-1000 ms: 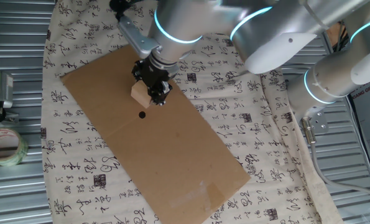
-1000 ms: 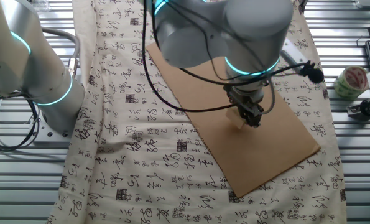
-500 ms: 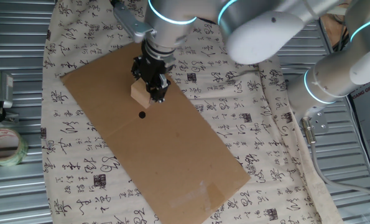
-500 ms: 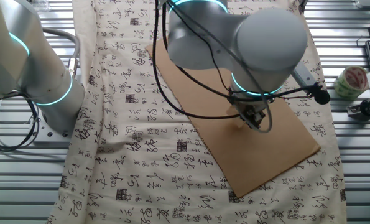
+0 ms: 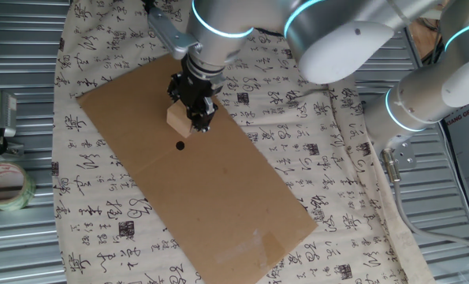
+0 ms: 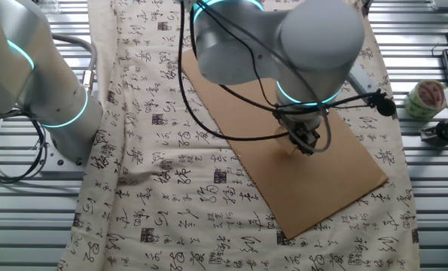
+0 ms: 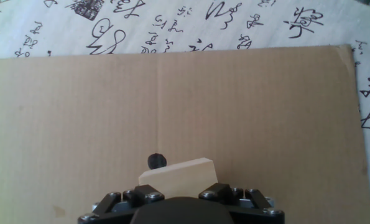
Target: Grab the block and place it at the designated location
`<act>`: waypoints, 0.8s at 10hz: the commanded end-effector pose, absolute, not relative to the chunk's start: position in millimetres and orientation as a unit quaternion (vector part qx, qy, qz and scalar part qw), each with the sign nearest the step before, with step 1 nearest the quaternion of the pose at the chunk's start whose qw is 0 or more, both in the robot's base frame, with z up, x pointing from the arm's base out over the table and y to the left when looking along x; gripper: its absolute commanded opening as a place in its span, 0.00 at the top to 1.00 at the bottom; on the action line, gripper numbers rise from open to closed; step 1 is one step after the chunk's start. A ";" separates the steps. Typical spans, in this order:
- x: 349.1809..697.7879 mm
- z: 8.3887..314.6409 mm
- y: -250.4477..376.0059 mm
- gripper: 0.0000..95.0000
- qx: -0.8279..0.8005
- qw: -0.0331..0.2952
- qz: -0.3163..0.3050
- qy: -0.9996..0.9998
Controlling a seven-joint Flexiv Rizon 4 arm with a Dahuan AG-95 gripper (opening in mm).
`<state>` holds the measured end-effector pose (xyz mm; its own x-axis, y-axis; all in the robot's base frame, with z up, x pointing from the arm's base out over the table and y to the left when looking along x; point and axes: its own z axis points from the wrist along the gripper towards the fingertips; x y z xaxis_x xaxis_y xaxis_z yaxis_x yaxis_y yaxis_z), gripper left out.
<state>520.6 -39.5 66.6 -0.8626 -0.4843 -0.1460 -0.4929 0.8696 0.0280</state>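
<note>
The light tan wooden block (image 5: 176, 118) hangs tilted just above the brown cardboard sheet (image 5: 218, 197), and my gripper (image 5: 195, 110) is shut on it. The designated location, a small black dot (image 5: 180, 145), lies on the cardboard a short way in front of the block. In the hand view the block (image 7: 177, 173) fills the space between my gripper (image 7: 180, 194) jaws, and the dot (image 7: 155, 160) peeks out just past its upper left corner. From the other fixed view the gripper (image 6: 305, 140) covers most of the block (image 6: 288, 144), and the dot is hidden.
A roll of clear tape (image 5: 5, 186) and a metal clamp (image 5: 1, 118) sit on the ribbed metal table left of the white calligraphy cloth (image 5: 336, 197). The tape roll (image 6: 425, 98) shows at the right in the other fixed view. A second arm's base (image 6: 50, 98) stands beside the cloth.
The arm's upper links have swung slightly, while the gripper and the block stay almost in the same spot above the cardboard, just behind the dot.
</note>
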 end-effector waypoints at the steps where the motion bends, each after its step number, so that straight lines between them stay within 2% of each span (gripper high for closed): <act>1: 521.0 67.1 -38.7 1.00 -0.254 0.065 0.033 0.965; 8: 521.0 67.1 -38.7 1.00 -0.253 0.062 0.033 0.965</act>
<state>521.0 -38.8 67.0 -0.8639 -0.4848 -0.1365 -0.4928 0.8696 0.0310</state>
